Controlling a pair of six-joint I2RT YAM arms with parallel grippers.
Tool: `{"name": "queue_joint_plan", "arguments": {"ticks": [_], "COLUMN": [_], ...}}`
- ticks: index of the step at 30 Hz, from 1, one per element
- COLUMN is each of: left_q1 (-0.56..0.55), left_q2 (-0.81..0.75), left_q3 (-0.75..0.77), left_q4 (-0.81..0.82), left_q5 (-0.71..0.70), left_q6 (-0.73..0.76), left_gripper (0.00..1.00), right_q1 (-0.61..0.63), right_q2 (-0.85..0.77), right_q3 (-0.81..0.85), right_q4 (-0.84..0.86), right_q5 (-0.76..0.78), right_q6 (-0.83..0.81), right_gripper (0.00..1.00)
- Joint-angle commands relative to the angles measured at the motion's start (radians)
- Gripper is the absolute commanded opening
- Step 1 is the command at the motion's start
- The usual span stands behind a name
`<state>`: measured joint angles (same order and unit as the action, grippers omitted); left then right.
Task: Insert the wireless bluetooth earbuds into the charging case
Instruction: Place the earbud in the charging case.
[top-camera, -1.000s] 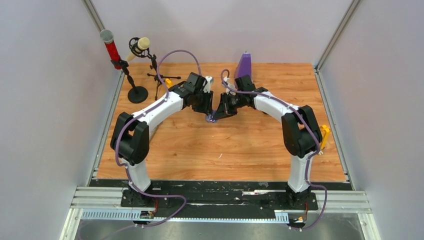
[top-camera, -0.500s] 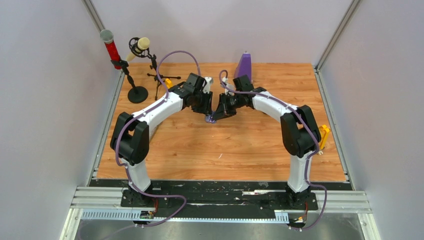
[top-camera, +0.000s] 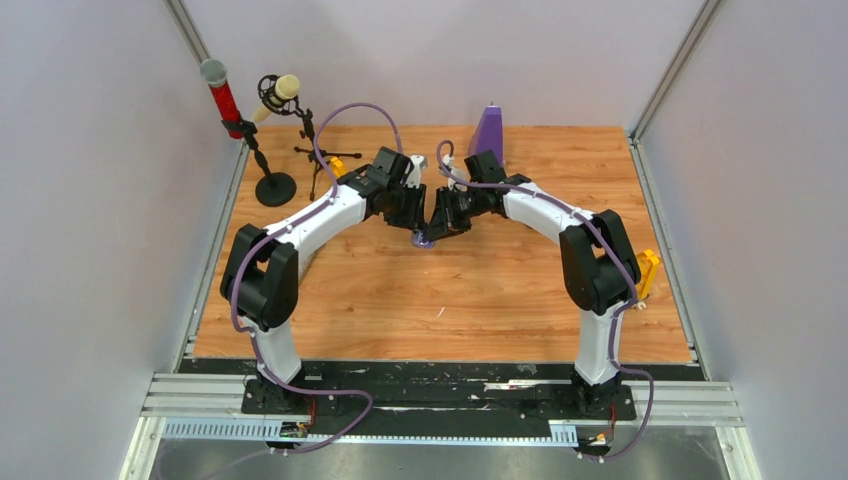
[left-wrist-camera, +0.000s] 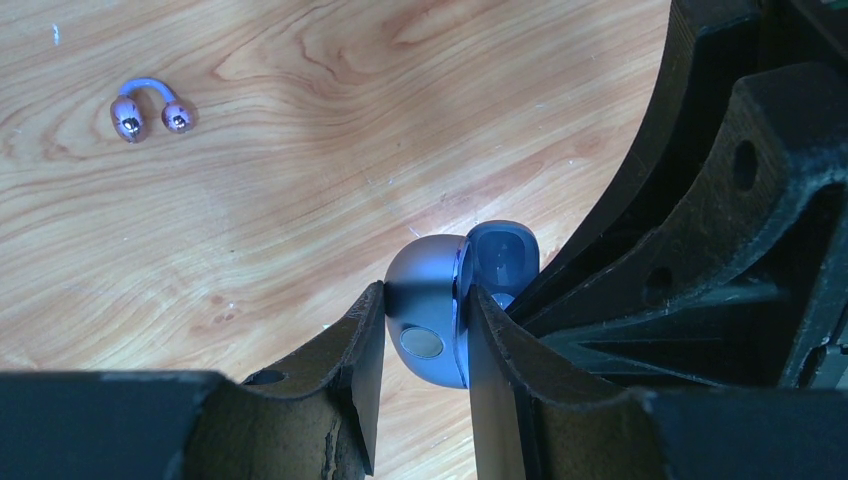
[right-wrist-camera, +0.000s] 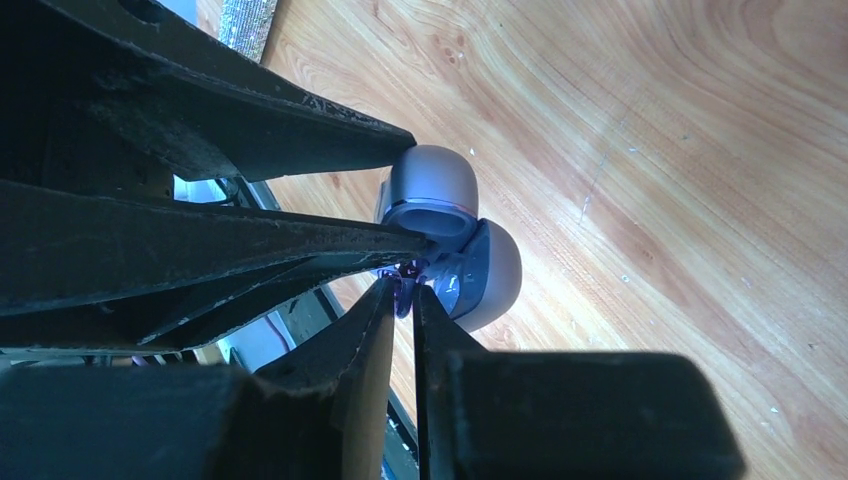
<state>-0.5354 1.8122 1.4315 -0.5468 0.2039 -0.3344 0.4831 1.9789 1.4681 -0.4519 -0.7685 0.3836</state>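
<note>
An open pale purple-grey charging case hangs just above the wooden table, and my left gripper is shut on its rounded shell. In the right wrist view its two halves gape apart. My right gripper pinches a small glossy purple earbud at its tips, right at the case's opening. A second pale purple earbud, two beads joined by an arc, lies on the table to the upper left. From above, both grippers meet over the case at mid-table.
A purple cone-shaped object stands at the back. Two microphones on stands occupy the back left corner. A yellow piece sits at the table's right edge. In the left wrist view, the right arm's black fingers crowd the case.
The right arm has edged slightly left toward the case. The left arm and the case have stayed put.
</note>
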Motion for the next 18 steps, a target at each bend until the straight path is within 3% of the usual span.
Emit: {"name": "queue_joint_plan", "arguments": {"ticks": [1,11,18], "left_q1": [0.001,0.001,0.000], "left_q2": [-0.060,-0.070,-0.085], "left_q3": [0.000,-0.004,-0.011], "left_q4": [0.035,0.038,0.043], "left_q5": [0.012,0.014,0.024], "left_q6": [-0.009,-0.008,0.000], "left_gripper": [0.30,0.30,0.30], "right_q1": [0.006,-0.007,-0.057], "right_q2": [0.000,-0.075,-0.170], "right_q3": [0.045,0.025,0.016], "right_q4": [0.013,0.010,-0.029], "right_q5": [-0.034,-0.039,-0.148], "right_q6": [-0.013,-0.037,-0.149], "right_gripper": [0.16,0.22,0.22]}}
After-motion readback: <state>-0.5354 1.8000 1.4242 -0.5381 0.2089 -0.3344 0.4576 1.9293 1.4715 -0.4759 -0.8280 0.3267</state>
